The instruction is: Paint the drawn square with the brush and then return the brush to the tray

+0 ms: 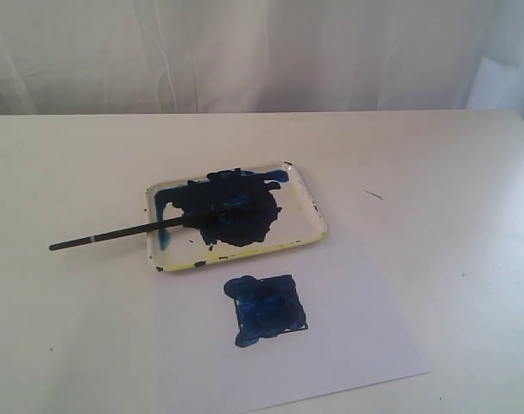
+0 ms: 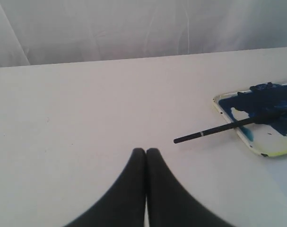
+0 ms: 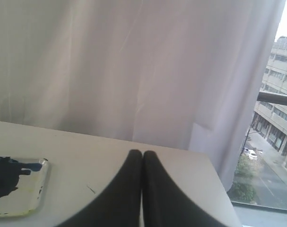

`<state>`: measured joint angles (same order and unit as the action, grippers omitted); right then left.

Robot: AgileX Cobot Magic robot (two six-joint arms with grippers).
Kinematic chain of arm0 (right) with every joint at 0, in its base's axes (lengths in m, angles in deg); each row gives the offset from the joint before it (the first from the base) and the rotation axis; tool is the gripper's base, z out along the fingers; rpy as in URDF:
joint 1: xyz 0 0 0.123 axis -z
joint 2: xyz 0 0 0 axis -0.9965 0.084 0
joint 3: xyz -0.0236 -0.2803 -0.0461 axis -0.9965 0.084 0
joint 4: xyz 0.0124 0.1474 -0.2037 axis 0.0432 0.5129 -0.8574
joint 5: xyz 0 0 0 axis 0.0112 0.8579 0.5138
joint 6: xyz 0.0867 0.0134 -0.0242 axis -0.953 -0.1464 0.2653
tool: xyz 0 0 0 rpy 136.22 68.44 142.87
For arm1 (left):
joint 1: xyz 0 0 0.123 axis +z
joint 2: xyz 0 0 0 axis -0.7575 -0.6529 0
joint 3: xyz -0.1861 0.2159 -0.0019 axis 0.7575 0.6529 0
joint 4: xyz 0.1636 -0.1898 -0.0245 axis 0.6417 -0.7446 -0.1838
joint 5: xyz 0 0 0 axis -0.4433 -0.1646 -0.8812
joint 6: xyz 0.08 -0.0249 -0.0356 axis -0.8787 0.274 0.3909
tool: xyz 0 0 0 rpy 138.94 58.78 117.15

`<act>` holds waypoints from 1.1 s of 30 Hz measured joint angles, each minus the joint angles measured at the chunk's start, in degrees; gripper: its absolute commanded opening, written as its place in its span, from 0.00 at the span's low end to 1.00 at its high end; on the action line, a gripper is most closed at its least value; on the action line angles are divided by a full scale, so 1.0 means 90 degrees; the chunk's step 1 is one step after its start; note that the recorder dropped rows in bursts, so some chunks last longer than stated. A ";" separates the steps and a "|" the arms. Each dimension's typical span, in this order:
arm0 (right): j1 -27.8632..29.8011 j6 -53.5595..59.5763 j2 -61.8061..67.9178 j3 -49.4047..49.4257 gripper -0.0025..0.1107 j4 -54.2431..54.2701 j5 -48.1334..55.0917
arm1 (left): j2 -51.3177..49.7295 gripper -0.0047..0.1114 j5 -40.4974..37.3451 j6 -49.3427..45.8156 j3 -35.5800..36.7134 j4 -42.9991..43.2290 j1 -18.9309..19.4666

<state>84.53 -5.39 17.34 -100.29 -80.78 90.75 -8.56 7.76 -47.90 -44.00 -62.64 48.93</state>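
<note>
The drawn square [image 1: 268, 308] on the white paper is filled with streaky dark blue. Behind it sits the tray [image 1: 306, 208], white with a big dark-blue blot. The brush [image 1: 115, 235] lies with its bristle end in the blot and its handle sticking out over the tray's left rim onto the table. Neither arm shows in the exterior view. My left gripper [image 2: 145, 151] is shut and empty above bare table, apart from the brush [image 2: 214, 130] and tray [image 2: 224, 113]. My right gripper [image 3: 142, 153] is shut and empty, with the tray [image 3: 37, 191] off to one side.
A white paper sheet [image 1: 348, 345] lies at the front of the white table [image 1: 434, 172], its far edge near the tray. A short dark mark [image 1: 373, 194] is on the table right of the tray. White curtain hangs behind the table; a window shows past the table's right end.
</note>
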 measured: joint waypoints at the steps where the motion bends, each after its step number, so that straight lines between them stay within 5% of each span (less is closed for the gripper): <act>1: 0.0000 0.0000 0.0000 0.0206 0.02 0.0000 -0.0272 | 0.0000 0.04 0.0405 0.0011 0.0285 0.0000 0.0000; 9: 0.0000 0.0000 0.0000 0.1664 0.02 -0.0025 -0.2099 | 0.0012 0.04 0.2968 0.0024 0.2055 0.0000 0.0000; 33: 0.0000 0.0000 0.0000 0.2087 0.02 -0.0025 -0.0985 | 0.0012 0.04 0.2025 -0.0083 0.2234 0.0000 -0.0011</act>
<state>84.53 -5.39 17.34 -81.50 -81.00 81.89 -8.45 25.98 -48.64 -23.90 -62.64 48.83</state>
